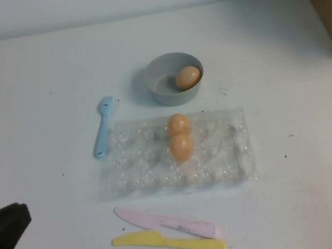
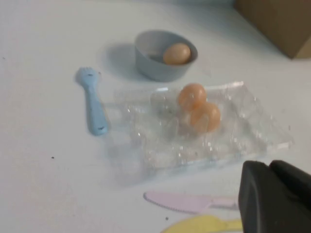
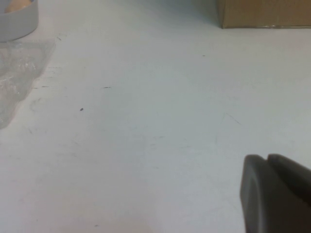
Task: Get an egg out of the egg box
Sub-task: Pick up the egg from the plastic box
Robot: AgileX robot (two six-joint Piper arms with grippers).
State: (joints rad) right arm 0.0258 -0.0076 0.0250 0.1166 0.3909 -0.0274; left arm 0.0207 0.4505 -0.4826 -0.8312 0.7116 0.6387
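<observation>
High view: two small orange-brown eggs point(image 1: 180, 136) in clear plastic egg box point(image 1: 221, 153), mid-table; left gripper point(image 2: 274, 194) near front-left corner, right gripper point(image 3: 277, 191) out of this view, low over bare table, both pressed together.

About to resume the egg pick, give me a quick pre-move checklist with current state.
1. Eggs left in the egg box: ok, two sit in its middle cups, far egg and near egg.
2. Bowl: ok, already holds one egg.
3. Path above the box: ok; fork and knives lie beside it.
4. Left gripper: ok, moving at the near-left, nothing held.
5. Right gripper: over bare table, holding nothing.
6. Finger opening, both: fully shut.
</observation>
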